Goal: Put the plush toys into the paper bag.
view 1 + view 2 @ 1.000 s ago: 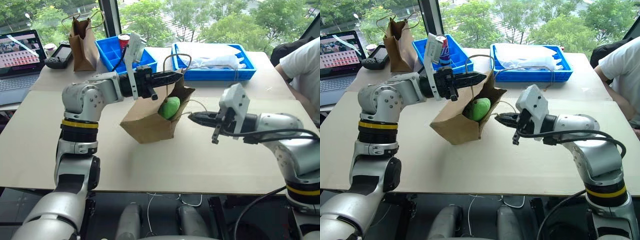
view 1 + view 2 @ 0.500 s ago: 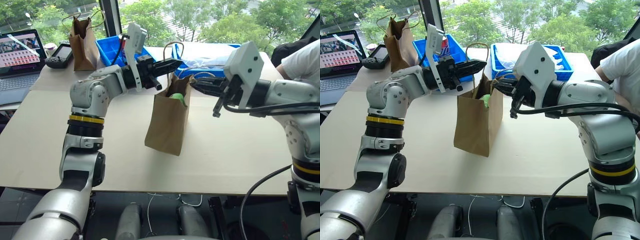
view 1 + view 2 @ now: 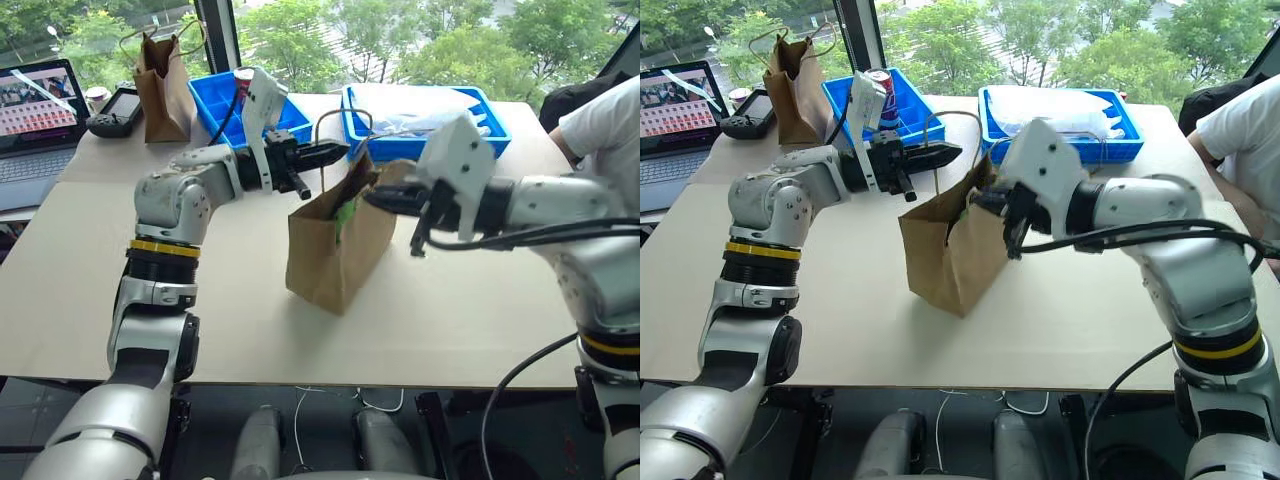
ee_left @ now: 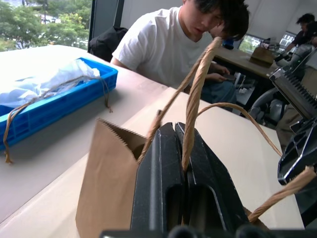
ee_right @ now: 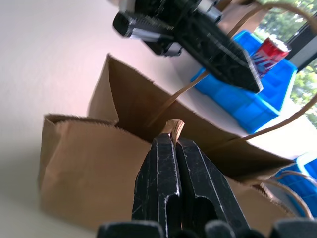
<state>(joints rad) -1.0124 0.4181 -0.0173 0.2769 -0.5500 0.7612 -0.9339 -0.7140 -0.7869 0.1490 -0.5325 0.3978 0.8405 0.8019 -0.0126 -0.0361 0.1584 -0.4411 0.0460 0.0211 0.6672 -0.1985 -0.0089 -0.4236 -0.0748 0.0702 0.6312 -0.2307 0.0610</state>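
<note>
Paper bag (image 3: 335,250) stands between left gripper (image 3: 335,152) and right gripper (image 3: 378,198).

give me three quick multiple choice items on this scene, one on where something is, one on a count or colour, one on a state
1. The red can sits
A in a blue bin
B inside the paper bag
C on the laptop

2. Blue bins on the table:
A one
B two
C four

3. The left gripper is
A open over the table
B shut on the paper bag's handle
C shut on the can

Answers:
1 A, the red can stands in a blue bin.
2 B, a second bin beside it.
3 B, the left gripper pinches the twine handle of the paper bag.
</note>
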